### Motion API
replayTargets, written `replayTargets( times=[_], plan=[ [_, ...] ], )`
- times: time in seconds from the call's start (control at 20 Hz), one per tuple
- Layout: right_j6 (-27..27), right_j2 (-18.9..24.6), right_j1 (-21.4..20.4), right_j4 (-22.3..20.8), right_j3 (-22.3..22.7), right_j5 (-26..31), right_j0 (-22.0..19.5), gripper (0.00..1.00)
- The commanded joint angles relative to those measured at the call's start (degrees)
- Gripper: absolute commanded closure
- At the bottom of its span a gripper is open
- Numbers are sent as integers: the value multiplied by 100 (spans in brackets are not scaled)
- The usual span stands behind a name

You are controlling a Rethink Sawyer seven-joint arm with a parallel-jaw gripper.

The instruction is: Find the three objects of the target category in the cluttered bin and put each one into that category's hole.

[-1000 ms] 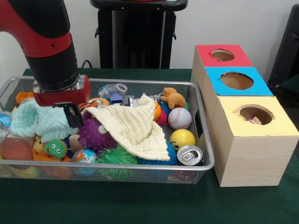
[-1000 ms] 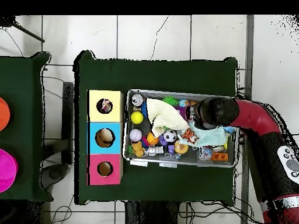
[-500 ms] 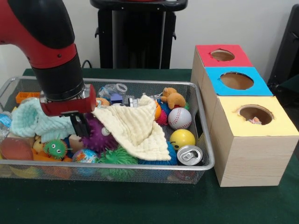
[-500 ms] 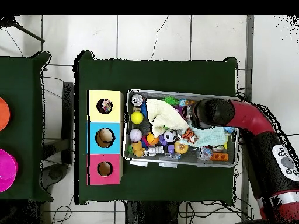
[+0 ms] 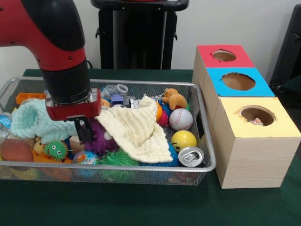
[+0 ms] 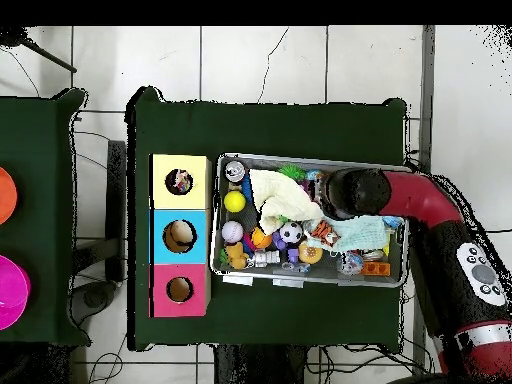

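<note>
A wire mesh bin [image 5: 207,141] holds a heap of toys. My gripper [image 5: 85,133] reaches down from the red and black arm into the bin's left half, at the left side of a purple spiky ball [image 5: 101,140]. Whether it holds anything is hidden. A cream cloth [image 5: 136,129] lies over the middle, just right of the gripper. A mint cloth [image 5: 33,120] lies to its left. Beside the bin stand three boxes with a red hole [image 5: 224,55], a blue hole [image 5: 238,81] and a yellow hole [image 5: 257,115]. From overhead the arm [image 6: 355,192] covers the gripper.
A baseball [image 5: 181,118], a yellow smiley ball [image 5: 183,140], a can [image 5: 191,156] and a brown teddy [image 5: 174,99] sit at the bin's right end. A green spiky ball [image 5: 56,149] lies front left. A black stand [image 5: 136,37] rises behind the table.
The arm has moved slightly right, toward the purple spiky ball, and dropped lower. The toys and cloths have barely shifted.
</note>
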Motion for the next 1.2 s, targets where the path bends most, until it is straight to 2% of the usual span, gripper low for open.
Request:
replayTargets(
  times=[0.05, 0.2, 0.4, 0.9, 1.1, 1.2],
  plan=[
    [943, -385, -22, -421, 1069, -1382, 694, 100],
    [1757, -718, -55, -208, 1275, -1865, 1106, 100],
    [2360, -1097, -95, 311, 1482, -2213, 1546, 100],
    [3485, -1691, -964, 2175, 2351, -1911, 2692, 100],
    [3648, -1831, -1287, 2678, 2605, -1759, 2976, 100],
    [3460, -1950, -1551, 2767, 2691, -1476, 2993, 100]
  ],
)
